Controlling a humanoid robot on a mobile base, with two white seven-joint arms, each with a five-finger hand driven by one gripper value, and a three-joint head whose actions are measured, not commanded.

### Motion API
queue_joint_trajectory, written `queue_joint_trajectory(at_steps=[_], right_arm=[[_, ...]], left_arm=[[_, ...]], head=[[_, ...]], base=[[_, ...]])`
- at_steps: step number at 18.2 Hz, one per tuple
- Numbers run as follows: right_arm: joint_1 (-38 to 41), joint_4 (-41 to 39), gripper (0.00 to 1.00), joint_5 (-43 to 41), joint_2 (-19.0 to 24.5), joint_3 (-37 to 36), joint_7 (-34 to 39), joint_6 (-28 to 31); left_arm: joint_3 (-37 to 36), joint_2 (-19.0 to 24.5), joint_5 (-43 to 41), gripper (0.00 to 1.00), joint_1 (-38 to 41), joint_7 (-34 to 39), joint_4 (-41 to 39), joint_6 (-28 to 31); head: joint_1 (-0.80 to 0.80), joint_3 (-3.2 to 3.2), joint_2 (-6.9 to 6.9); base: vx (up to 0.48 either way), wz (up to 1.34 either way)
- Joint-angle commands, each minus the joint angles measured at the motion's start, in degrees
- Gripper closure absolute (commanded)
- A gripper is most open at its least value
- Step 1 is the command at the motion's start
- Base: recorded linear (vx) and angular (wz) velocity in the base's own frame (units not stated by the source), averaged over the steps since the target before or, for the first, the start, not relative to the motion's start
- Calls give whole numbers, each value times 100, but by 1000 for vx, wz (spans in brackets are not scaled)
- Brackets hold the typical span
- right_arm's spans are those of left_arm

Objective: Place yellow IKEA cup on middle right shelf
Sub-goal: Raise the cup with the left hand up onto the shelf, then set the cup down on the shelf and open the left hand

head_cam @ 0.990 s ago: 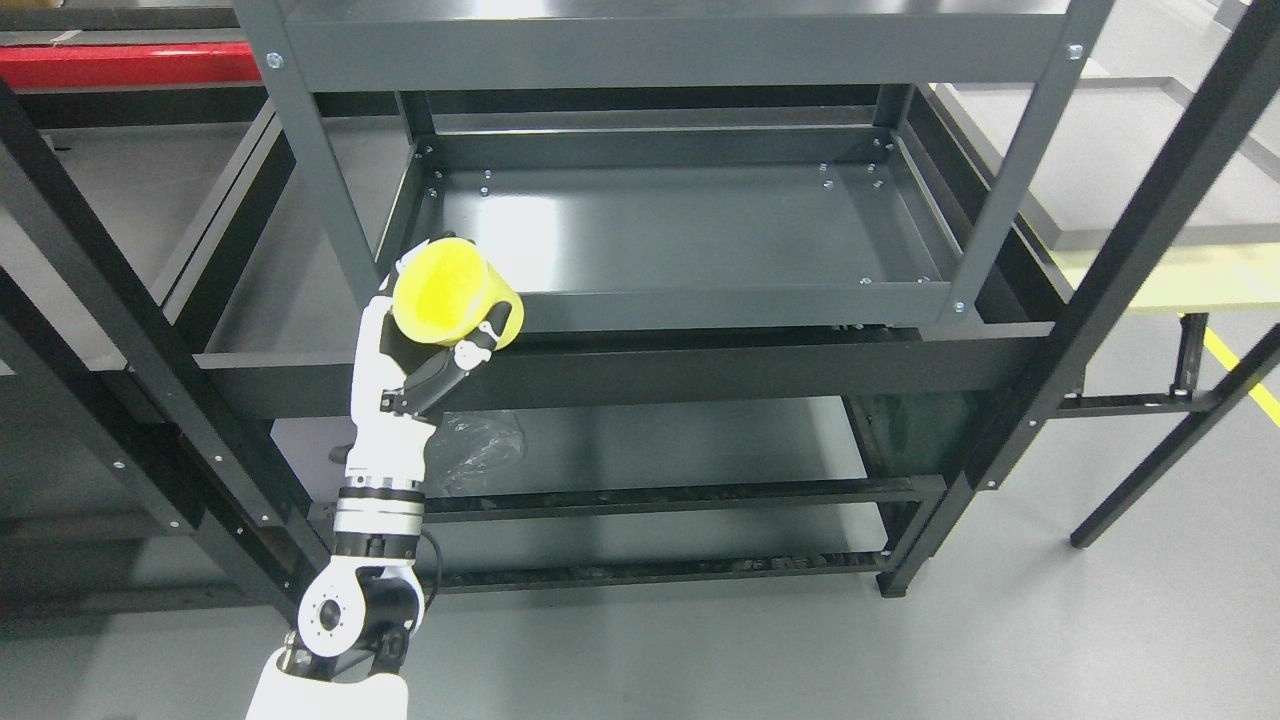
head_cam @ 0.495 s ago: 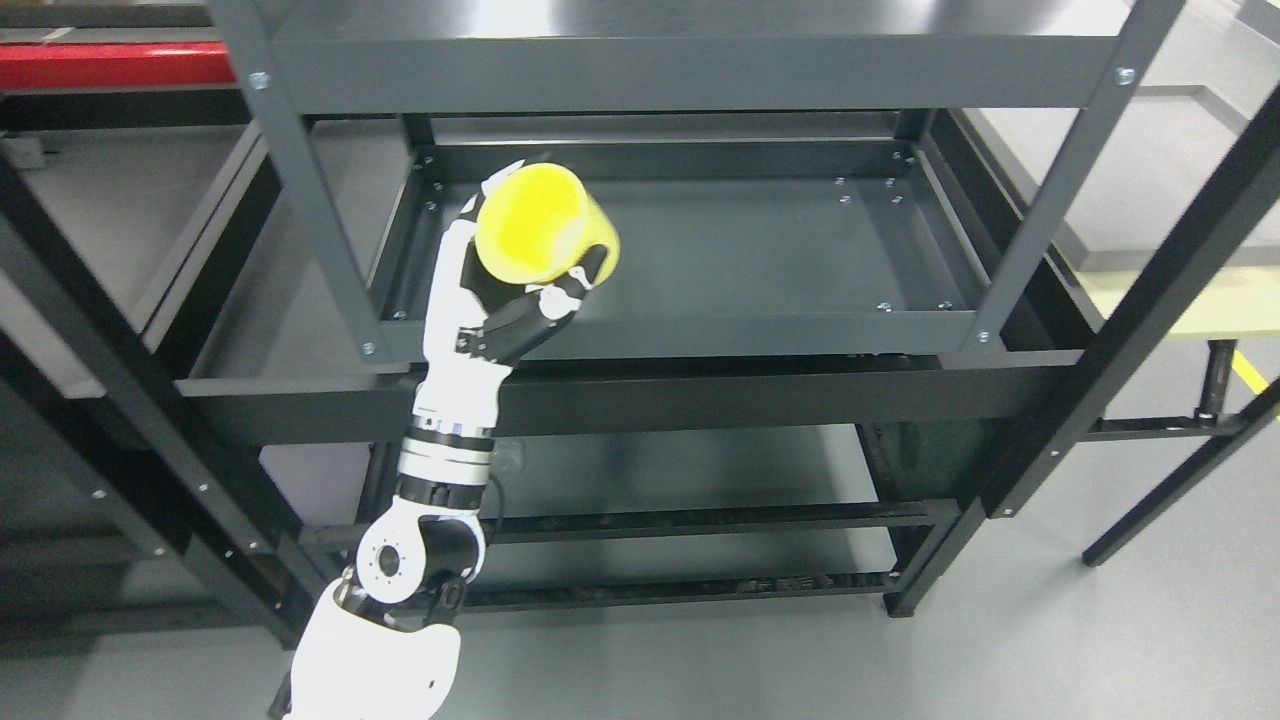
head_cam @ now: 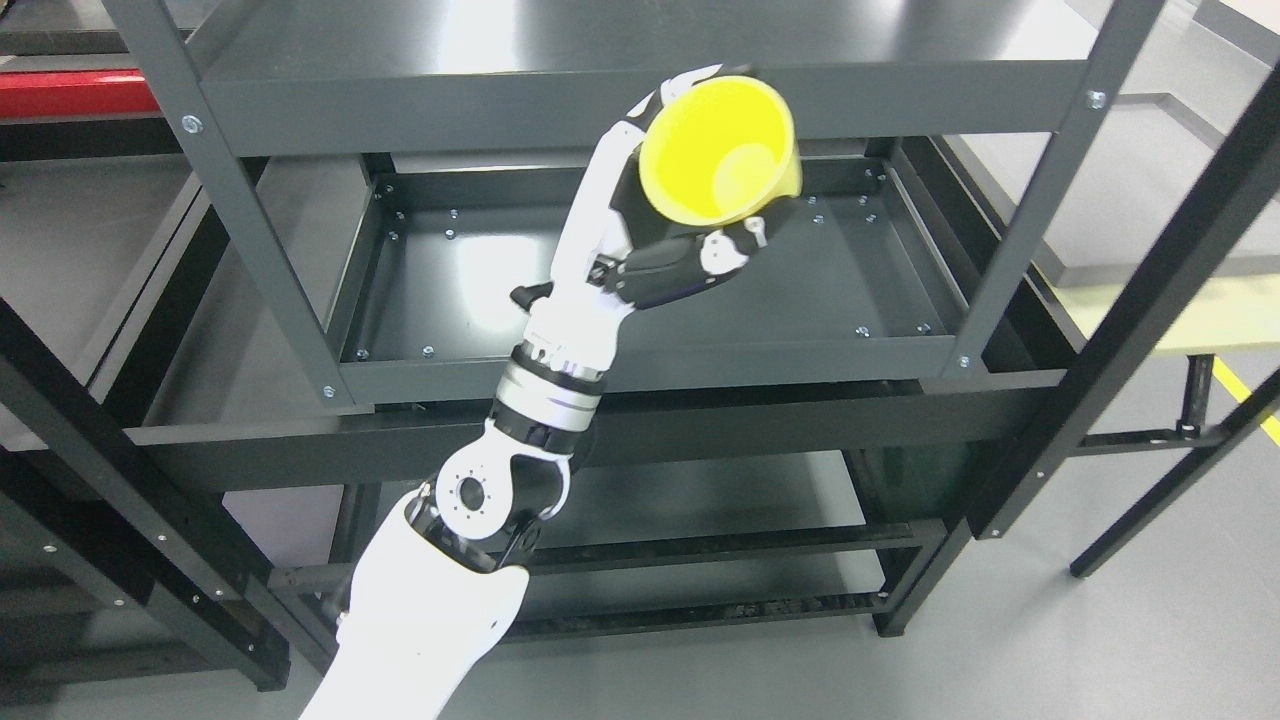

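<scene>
My left hand [head_cam: 672,215] is shut on the yellow cup [head_cam: 718,150], whose open mouth faces the camera. The arm rises from the lower left and holds the cup up in front of the dark grey shelving unit, level with the front lip of the top shelf [head_cam: 640,95]. The cup hangs over the right half of the middle shelf [head_cam: 820,270], a shallow dark tray with raised rims, and does not touch it. The white and black fingers [head_cam: 680,268] wrap under and behind the cup. The right arm does not show.
Grey uprights [head_cam: 1040,200] frame the middle shelf at its corners. Black frame posts [head_cam: 1150,300] cross diagonally at the right and left. A lower shelf [head_cam: 700,480] and the grey floor lie below. A red bar [head_cam: 60,90] sits at the far upper left.
My left hand has carried the cup up and to the right, from the shelf's left front corner to above its right half. The cup's mouth has turned toward the camera. The view has shifted too.
</scene>
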Motion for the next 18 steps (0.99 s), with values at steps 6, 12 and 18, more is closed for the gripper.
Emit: queue_joint_trajectory(at_steps=[6, 12, 18], right_arm=[[80, 1, 1, -141, -100, 97, 5, 2], [80, 1, 1, -141, -100, 97, 5, 2], [80, 1, 1, -141, -100, 97, 5, 2]], left_arm=[[-788, 100, 282, 100, -1956, 804, -51, 1625], [-340, 100, 2118, 100, -2958, 1667, 554, 3507], [-252, 100, 3606, 100, -3680, 2020, 1714, 4748]], head=[[0, 0, -1], [0, 0, 0], [0, 0, -1]], base=[[116, 217], [84, 226], [56, 114]])
